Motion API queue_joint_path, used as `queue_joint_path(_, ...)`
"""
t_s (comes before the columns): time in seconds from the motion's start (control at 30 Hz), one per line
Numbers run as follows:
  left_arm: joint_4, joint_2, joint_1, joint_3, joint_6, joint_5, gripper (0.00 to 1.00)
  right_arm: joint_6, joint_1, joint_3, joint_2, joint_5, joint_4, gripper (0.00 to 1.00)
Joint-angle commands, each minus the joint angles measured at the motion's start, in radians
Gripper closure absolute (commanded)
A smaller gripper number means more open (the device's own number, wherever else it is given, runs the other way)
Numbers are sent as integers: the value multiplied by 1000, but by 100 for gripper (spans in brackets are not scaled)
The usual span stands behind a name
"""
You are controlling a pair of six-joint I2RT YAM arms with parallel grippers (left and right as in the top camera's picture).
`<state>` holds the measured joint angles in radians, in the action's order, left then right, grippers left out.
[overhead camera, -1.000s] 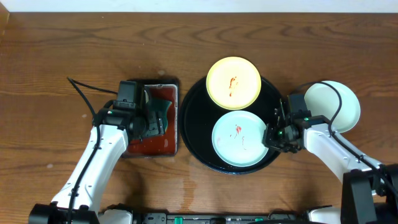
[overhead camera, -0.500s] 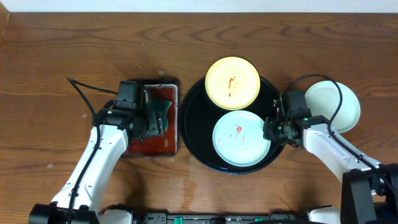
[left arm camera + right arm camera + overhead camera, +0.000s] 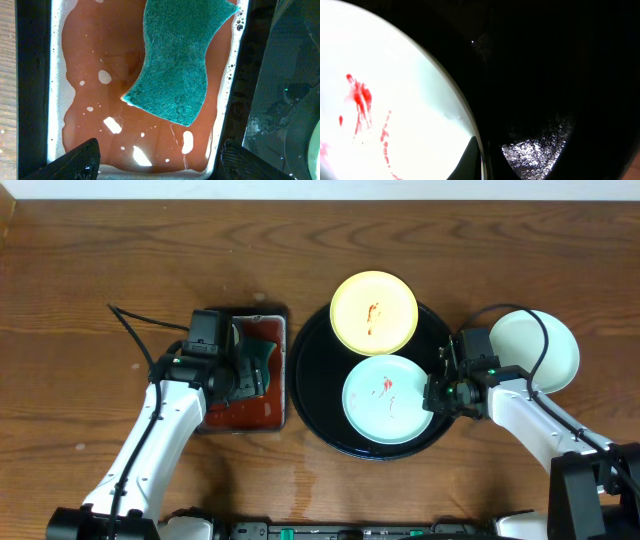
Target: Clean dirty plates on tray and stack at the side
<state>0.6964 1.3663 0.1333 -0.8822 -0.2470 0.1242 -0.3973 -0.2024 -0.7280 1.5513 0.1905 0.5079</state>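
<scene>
R gripper (image 3: 434,395) was clamped shut on the right rim of the red-smeared light blue-mint round plate (image 3: 388,413), which sat in the near half of the large round glossy black tray (image 3: 310,385). L gripper (image 3: 250,370) hung w/ jaws wide apart over the small rectangular dark tray (image 3: 245,420) of reddish liquid, green scouring sponge (image 3: 182,60) lying in it clear of the fingertips. Farther back, pale yellow round plate (image 3: 374,312) w/ red smear overhung the tray's far rim; pale mint round plate (image 3: 535,352) lay on brown wooden table (image 3: 100,260) right of the tray.
</scene>
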Motion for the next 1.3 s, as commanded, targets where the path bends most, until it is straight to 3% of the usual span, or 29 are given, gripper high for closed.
queue_joint_path(0.0,-8,6,-4,-4,-2,-9,22,10,-9,5,14,-2,2,99)
queue_joint_path(0.33,-133,39,-4,-4,-1,-9,22,10,-9,5,14,-2,1,99)
queue_joint_path(0.73,-340,277,-4,-4,-1,-4,26,10,-9,5,14,-3,1,99)
queue_joint_path(0.8,-364,309,-4,-4,-1,-4,33,10,-9,5,14,-3,1,99)
queue_joint_path(1.07,-372,352,-4,-4,-1,-5,88,10,-9,5,14,-2,1,99)
queue_joint_path(1.1,-370,352,-4,-4,-1,-5,92,10,-9,5,14,-3,1,99)
queue_joint_path(1.27,-365,336,-4,-6,4,-6,93,10,-9,5,14,-3,7,99)
